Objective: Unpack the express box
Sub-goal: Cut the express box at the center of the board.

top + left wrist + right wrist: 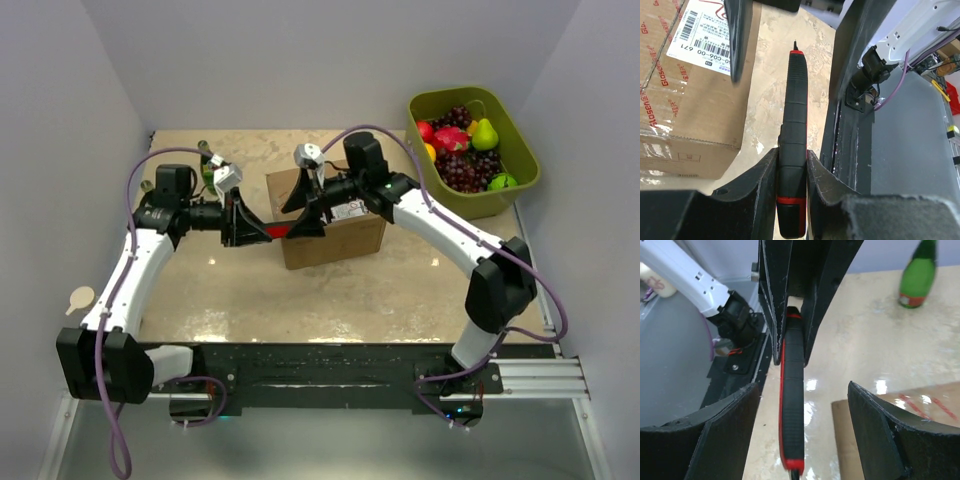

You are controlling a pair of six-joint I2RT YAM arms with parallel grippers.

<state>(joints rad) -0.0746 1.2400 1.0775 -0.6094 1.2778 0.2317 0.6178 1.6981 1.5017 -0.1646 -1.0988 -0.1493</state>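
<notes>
Risk: with left pincer (792, 167) clamped on the red-black cutter (793, 115), right pincer (802, 412) standing apart astride its handle, and the express box (335, 248) closed mid-way on the desk (300, 305) beside them, an off-centre closing could twist the cutter loose or nick the label (707, 37).

I see the express box (335, 235) in the middle of the table (400, 290). The tub (492, 203) sits at its far right corner, and the bottle (917, 277) stands near the far left corner.
</notes>
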